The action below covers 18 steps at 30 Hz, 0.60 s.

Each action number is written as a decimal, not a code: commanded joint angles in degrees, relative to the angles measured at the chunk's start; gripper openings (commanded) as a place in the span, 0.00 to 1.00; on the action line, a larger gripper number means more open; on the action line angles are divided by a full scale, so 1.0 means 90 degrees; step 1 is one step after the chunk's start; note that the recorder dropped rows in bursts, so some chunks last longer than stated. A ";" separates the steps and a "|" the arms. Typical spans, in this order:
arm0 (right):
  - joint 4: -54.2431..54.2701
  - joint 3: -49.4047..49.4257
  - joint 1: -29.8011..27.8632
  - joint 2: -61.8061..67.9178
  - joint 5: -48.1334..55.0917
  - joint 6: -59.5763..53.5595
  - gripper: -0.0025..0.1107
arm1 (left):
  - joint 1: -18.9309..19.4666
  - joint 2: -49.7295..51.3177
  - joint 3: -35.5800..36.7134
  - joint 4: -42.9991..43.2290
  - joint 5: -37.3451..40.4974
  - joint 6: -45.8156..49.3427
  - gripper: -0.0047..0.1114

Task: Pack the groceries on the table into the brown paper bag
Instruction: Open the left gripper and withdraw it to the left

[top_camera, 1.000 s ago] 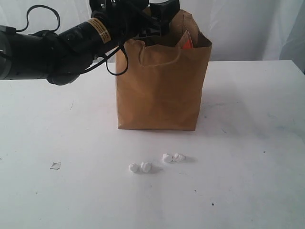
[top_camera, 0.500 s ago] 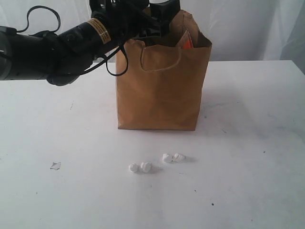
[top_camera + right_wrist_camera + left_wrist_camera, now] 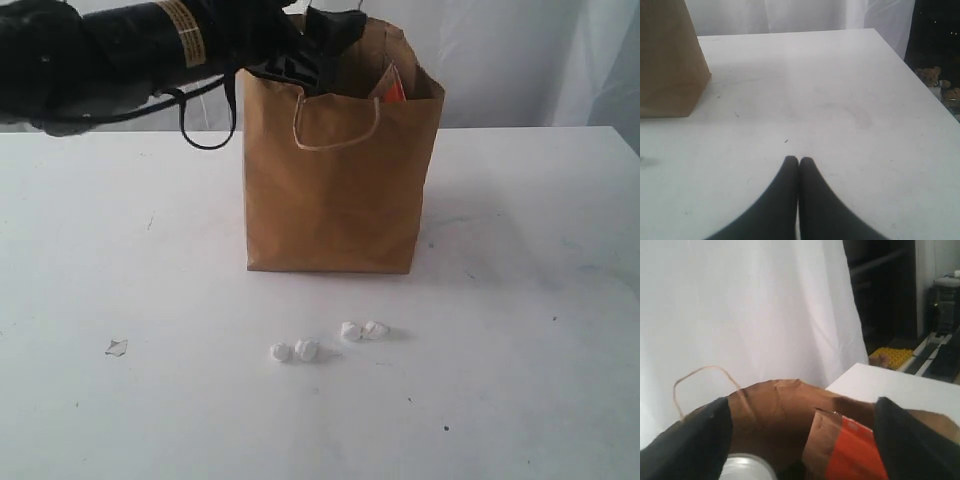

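The brown paper bag stands upright on the table, with the orange-labelled brown pouch showing at three o'clock in its mouth. The left gripper hangs over the opening from ten o'clock, fingers spread wide and gripping nothing. Four small white lumps lie at the bag's six o'clock. The right gripper is pressed together over the table.
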 commanded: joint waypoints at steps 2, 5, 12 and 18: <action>-0.0005 0.0029 -0.0057 -0.0022 -0.0029 0.0015 0.02 | 0.0002 -0.0613 0.0013 0.0485 0.1360 -0.0426 0.58; -0.0005 0.0029 -0.0057 -0.0022 -0.0029 0.0015 0.02 | 0.0002 -0.0897 0.0013 0.0485 0.2360 -0.0531 0.46; -0.0005 0.0029 -0.0057 -0.0022 -0.0029 0.0015 0.02 | 0.0002 -0.1309 0.0013 0.0485 0.5069 -0.0505 0.10; -0.0005 0.0029 -0.0057 -0.0022 -0.0029 0.0015 0.02 | 0.0002 -0.1697 0.0013 0.0316 0.6209 -0.0392 0.04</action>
